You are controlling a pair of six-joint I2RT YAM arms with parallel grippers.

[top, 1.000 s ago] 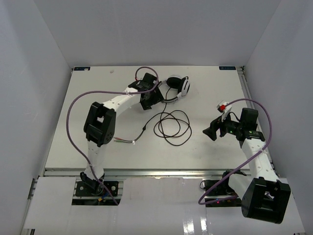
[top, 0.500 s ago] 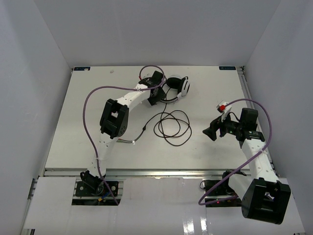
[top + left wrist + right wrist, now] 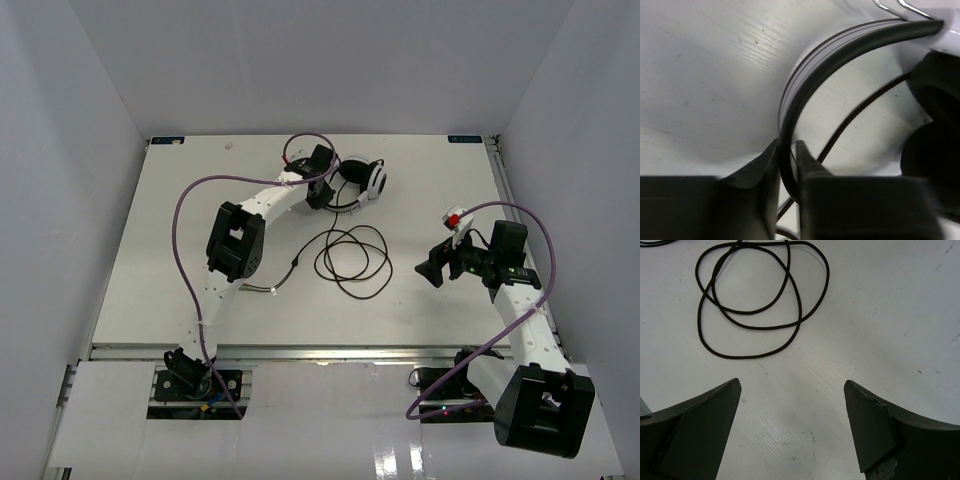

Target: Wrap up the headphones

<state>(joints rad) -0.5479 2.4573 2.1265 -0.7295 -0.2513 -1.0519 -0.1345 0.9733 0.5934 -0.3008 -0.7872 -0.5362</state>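
Left hand point(image 3: 786, 155) pinches the headband point(image 3: 850, 47); right hand point(image 3: 792, 407) gapes, holding nothing. Cord point(image 3: 352, 258) lies loose at 6 o'clock of the headphones point(image 3: 372, 180) — wrapping not yet begun.

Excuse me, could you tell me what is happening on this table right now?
The left gripper is closed on the black headband of the white-and-black over-ear headphones, at the far middle of the white table. Their thin black cord lies in loose loops on the table, not yet wrapped. The right gripper hovers open and empty beside those loops.
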